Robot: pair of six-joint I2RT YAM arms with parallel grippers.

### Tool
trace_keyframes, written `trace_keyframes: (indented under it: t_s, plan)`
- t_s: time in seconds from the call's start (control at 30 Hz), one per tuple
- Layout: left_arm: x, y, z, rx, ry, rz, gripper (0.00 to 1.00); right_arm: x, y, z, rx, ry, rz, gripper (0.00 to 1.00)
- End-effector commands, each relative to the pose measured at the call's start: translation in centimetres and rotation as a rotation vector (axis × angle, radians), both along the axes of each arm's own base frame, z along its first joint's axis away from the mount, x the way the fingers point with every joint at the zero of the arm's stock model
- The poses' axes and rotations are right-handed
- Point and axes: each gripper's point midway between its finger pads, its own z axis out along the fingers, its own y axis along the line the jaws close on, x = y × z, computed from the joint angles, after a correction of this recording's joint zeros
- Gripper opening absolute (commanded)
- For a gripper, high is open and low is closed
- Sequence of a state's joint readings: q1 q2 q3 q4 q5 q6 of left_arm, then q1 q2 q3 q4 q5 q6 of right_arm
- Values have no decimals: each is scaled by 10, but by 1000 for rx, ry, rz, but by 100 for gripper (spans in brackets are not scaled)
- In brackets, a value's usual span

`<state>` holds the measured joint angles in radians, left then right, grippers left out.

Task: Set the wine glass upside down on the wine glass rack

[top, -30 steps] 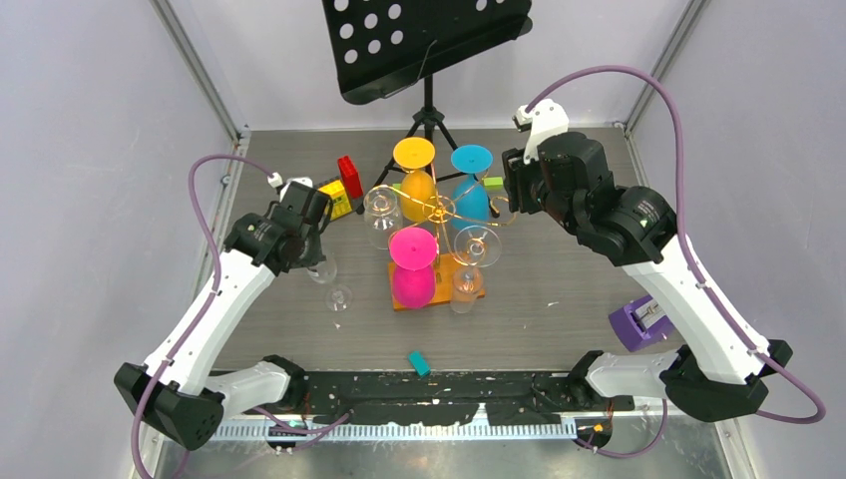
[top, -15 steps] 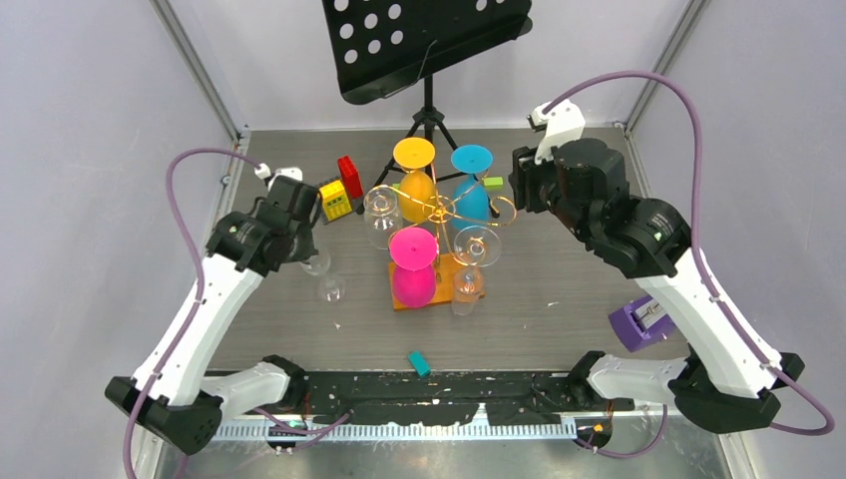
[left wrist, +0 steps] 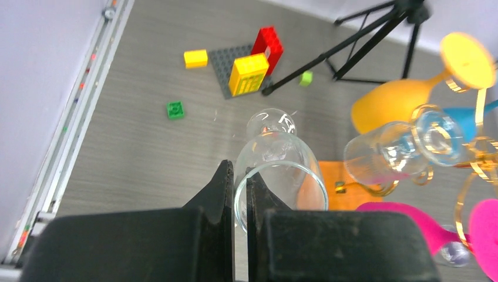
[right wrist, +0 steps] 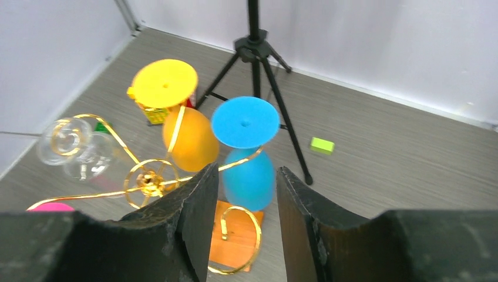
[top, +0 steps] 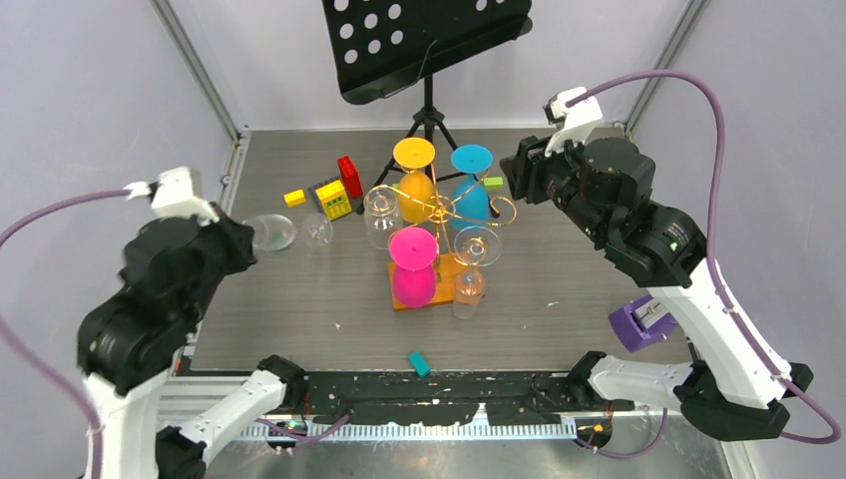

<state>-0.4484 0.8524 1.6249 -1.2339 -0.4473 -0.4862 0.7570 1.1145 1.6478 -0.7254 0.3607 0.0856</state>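
From above: left gripper (top: 248, 237) pinched shut on clear wine glass (top: 271, 233), held sideways well left of gold wine glass rack (top: 439, 208). Left wrist: fingers (left wrist: 218, 197) clamped together on the bowl's rim. Right wrist: right gripper (right wrist: 246, 171) spread apart, empty, facing the rack's blue glass (right wrist: 251, 187).

Wine glass (top: 272, 233) sideways in left hand (top: 246, 239)

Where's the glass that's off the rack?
Top view, left side: the glass is held sideways by its rim in the jaws of the left gripper, left of the bricks.
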Motion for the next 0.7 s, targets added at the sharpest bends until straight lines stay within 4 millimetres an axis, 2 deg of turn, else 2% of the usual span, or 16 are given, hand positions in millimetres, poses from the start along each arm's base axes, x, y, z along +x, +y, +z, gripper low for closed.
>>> trace_keyframes:
  t_s: [0.0, 0.23, 0.37, 0.4, 0.43, 0.53, 0.67]
  plan:
    - [-19, 11, 72, -126, -293, 1, 0, -10, 25, 42, 167, -89, 136, 50]
    - [-50, 16, 134, -228, -537, -57, 0, -33, 72, 77, 331, -105, 391, 55]
    - [-62, 15, 162, -272, -651, -90, 0, -40, 97, 89, 412, -74, 507, 56]
    - [-63, 14, 168, -282, -673, -101, 0, -39, 106, 86, 418, -54, 536, 56]
    - [-65, 12, 173, -291, -693, -114, 0, -40, 110, 93, 451, -49, 552, 56]
    - [-64, 2, 188, -315, -735, -165, 0, -34, 132, 92, 494, -2, 605, 56]
    - [-58, -20, 201, -368, -749, -259, 0, -34, 152, 99, 537, 32, 654, 56]
